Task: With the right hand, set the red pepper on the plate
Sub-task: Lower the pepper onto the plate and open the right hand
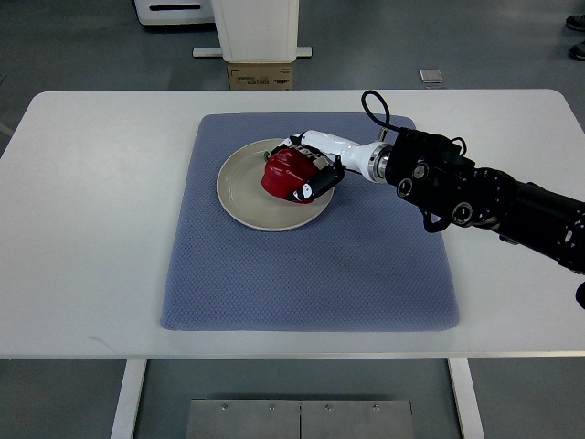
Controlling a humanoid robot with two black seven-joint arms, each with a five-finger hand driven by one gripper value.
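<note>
- Your right hand (309,169) is wrapped around the red pepper (285,173): fingers curl over its far side and its near side, so the grip looks firm and closed on the fruit, not loosening yet.
- The pepper sits over the right part of the plate (239,187), and it appears to be touching or nearly touching the plate surface; from this steep view you cannot be sure it bears its own weight.
- A bit of green stem shows at the pepper's far-left edge, so the fruit lies tilted on its side, which is likely why the hand grips it from the right across its body.
- The white wrist and black forearm (475,192) reach in from the right edge, angled low toward the plate, which suits a setting-down posture.
- The beige plate rests on the far-centre area of the blue mat (311,274), which keeps it from sliding on the white table (91,229) when you press down.
- Judging from this, you are at the release step: open the fingers gently, because a rounded pepper on its side may roll toward the plate's rim.
- The left arm is not visible.
- Beyond the table's far edge stand a cardboard box (261,76) and a white stand base (256,32).
</note>
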